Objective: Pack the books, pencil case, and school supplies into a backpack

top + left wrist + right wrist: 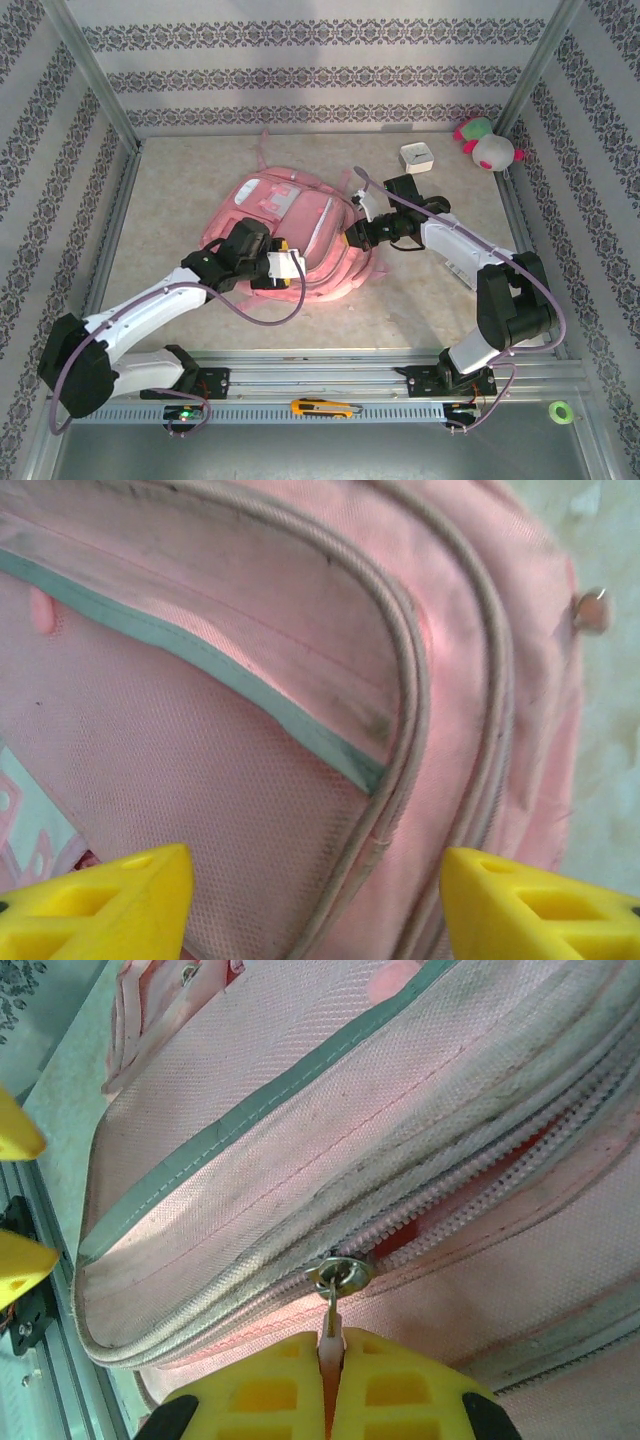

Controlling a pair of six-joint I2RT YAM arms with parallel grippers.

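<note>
Pink fabric marks the backpack (300, 215), which lies flat near the middle of the surface (440, 320), between the two arms. The right hand (353, 235) sits at the bag's 3 o'clock edge and is the one that matters here. In the right wrist view its yellow pads are pressed together on the zip pull (331, 1320), with the slider (340, 1272) just beyond the fingertips at 12 o'clock. From that slider the zip (470, 1188) runs away toward 2 o'clock with its teeth parted over a dark red gap. Toward 8 o'clock the track looks closed and curves round the bag's corner. We judge that the coming move turns on this line: the pull has to travel along the track toward 8 o'clock, not across it, or the slider will bind on the soft cloth. In the top view that direction leads round the near edge of the bag toward the left hand (289, 264). The left hand hangs over the bag's 7 o'clock part with its fingers spread and nothing between them, and the front pocket (250, 810) lies right beneath. We reckon it stands nearest for pinning the fabric down while the right hand draws the zip.
</note>
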